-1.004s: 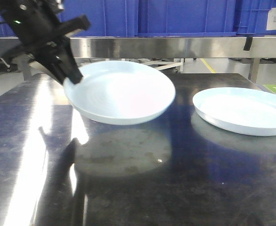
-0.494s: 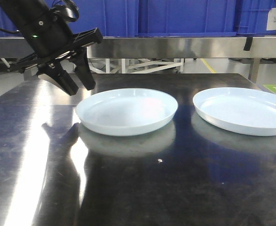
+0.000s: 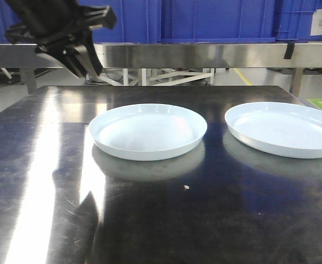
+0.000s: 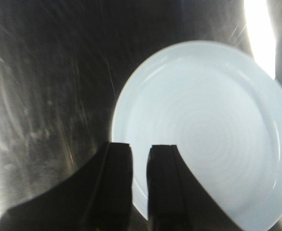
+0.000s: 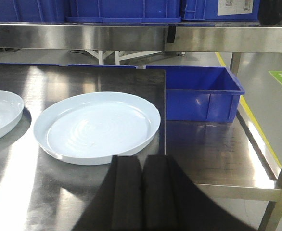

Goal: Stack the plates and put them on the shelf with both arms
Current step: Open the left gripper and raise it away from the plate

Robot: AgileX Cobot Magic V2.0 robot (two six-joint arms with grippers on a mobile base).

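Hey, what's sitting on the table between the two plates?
Nothing. The front-facing view shows only bare dark tabletop between the left plate and the right plate, which lie apart.

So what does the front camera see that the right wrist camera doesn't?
Only the front view shows the black left gripper, raised, and the left pale bluish-white round plate whole. Only the right wrist view shows the right gripper, dark at the bottom edge, and an open blue plastic crate on a lower steel surface. Both show the right pale round plate, the brushed steel shelf rail and the blue crates above it.
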